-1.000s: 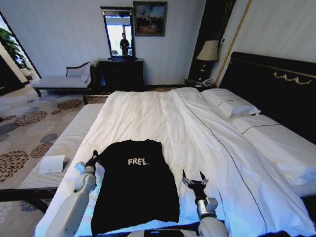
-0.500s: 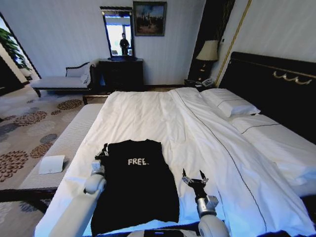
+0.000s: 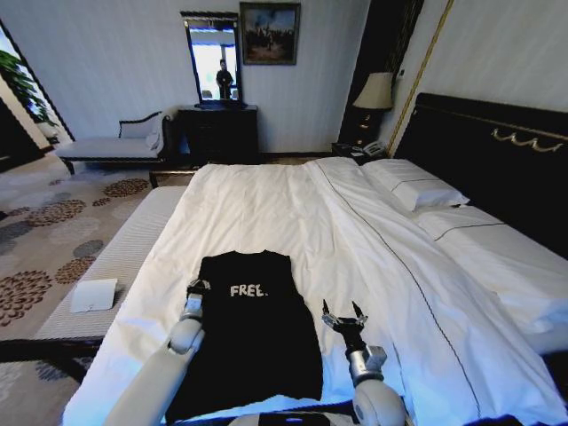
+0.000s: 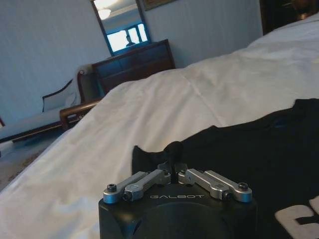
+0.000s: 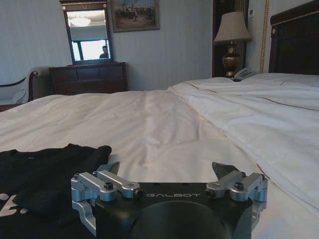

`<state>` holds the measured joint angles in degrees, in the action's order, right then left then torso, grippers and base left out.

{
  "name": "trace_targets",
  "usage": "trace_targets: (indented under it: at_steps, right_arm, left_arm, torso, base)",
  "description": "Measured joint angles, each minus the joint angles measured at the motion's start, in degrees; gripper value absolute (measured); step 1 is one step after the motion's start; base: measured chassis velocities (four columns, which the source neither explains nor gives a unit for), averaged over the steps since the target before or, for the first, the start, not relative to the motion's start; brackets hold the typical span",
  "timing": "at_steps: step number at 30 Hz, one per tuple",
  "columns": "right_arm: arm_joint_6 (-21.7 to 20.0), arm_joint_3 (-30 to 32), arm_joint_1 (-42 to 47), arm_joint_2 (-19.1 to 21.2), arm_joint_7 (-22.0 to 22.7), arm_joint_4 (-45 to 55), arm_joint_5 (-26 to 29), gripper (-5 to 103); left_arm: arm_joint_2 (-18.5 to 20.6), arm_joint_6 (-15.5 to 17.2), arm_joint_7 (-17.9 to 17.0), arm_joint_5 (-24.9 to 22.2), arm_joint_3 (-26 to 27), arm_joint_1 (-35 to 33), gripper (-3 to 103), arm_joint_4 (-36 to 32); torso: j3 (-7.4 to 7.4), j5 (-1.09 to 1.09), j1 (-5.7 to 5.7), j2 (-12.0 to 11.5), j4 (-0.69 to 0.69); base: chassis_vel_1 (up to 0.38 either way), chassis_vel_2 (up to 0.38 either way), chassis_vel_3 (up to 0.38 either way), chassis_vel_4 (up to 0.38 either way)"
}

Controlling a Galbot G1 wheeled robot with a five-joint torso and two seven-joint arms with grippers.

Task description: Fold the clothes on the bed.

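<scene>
near the foot edge of the bed (image 3: 266,191), the black t-shirt (image 3: 253,342) lies flat on the white duvet, chest lettering up, collar toward the dresser and hem toward the robot. at its left shoulder edge sits the left end effector (image 3: 197,287); in the left wrist view its fingers (image 4: 172,167) are pressed together on a small raised tuck of black cloth, so it looks to be pinching the sleeve or shoulder seam. on the other side, just off the shirt's right edge over bare duvet, the right end effector (image 3: 343,317) hovers with its fingers spread and nothing between them.

the shirt reads as light, limp and unlikely to slip on the cotton bedding; it will sag and drag instead of holding a shape, so a fold probably wants matched grips at shoulder and hem, or at both shoulders, taken at a seam where the cloth is doubled. no containers are in play here.
</scene>
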<state>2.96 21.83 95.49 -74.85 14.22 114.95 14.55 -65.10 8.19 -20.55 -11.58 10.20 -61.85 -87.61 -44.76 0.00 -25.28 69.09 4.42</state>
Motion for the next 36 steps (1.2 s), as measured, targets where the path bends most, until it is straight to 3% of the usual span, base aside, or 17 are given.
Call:
trace_targets:
  at_steps: [11, 12, 14, 17, 20, 26, 28, 32, 36]
  right_arm:
    - [0.04, 0.28, 0.16, 0.15, -0.01, 0.35, 0.13, 100]
    - [0.04, 0.28, 0.16, 0.15, -0.01, 0.35, 0.13, 100]
    - [0.04, 0.25, 0.16, 0.15, -0.02, 0.35, 0.13, 100]
    - [0.04, -0.03, 0.12, 0.07, -0.06, 0.21, 0.09, 100]
    - [0.03, -0.29, -0.01, 0.01, -0.08, 0.08, 0.0, 100]
    - [0.02, -0.77, -0.25, -0.1, -0.1, -0.02, -0.15, 100]
    - [0.02, -0.77, -0.25, -0.1, -0.1, -0.02, -0.16, 100]
    - [0.04, -0.74, -0.18, -0.09, -0.13, -0.04, -0.21, 100]
    - [0.09, -0.99, -0.17, -0.12, -0.17, -0.19, -0.29, 100]
  left_arm:
    - [-0.2, 1.14, -0.68, -0.28, -3.42, 1.55, -1, 1.55]
    - [-0.07, 1.4, -0.87, -0.27, -3.56, 1.33, 4, 1.5]
    - [0.03, 1.55, -0.96, -0.27, -3.58, 1.1, 4, 1.38]
    - [0.49, 1.77, -1.03, -0.27, -3.38, 0.39, 20, 0.45]
    - [0.9, 1.75, -1.02, -0.26, -3.14, -0.11, 26, -0.37]
    - [2.01, 0.23, 0.2, -1.73, -3.45, -2.54, 53, -3.25]
    - [2.1, -0.12, 0.49, -2.01, -3.6, -3.13, 53, -3.59]
    - [2.14, -1.65, 1.15, -2.59, -3.21, -5.93, 75, -6.14]
    - [2.27, -1.99, 1.13, -3.5, -1.72, -7.1, 85, -8.11]
  torso:
    - [0.0, 0.0, 0.0, 0.0, 0.0]
    - [0.0, 0.0, 0.0, 0.0, -0.01]
    - [0.0, -0.01, 0.0, 0.0, -0.01]
    - [0.0, -0.01, 0.0, 0.0, -0.01]
    - [0.0, 0.0, 0.0, 0.0, -0.01]
    - [0.0, 0.0, 0.0, 0.0, -0.01]
    - [0.0, -0.01, 0.0, 0.0, -0.01]
    - [0.0, -0.01, 0.0, -0.01, -0.01]
    - [0.0, -0.01, 0.0, 0.0, -0.01]
  base:
    - [0.0, 0.0, 0.0, 0.0]
    - [0.0, 0.0, 0.0, 0.0]
    - [0.0, 0.0, 0.0, 0.0]
    - [0.0, 0.0, 0.0, 0.0]
    - [0.0, 0.0, 0.0, 0.0]
    - [0.0, 0.0, 0.0, 0.0]
    - [0.0, 0.0, 0.0, 0.0]
    - [0.0, 0.0, 0.0, 0.0]
    - [0.0, 0.0, 0.0, 0.0]
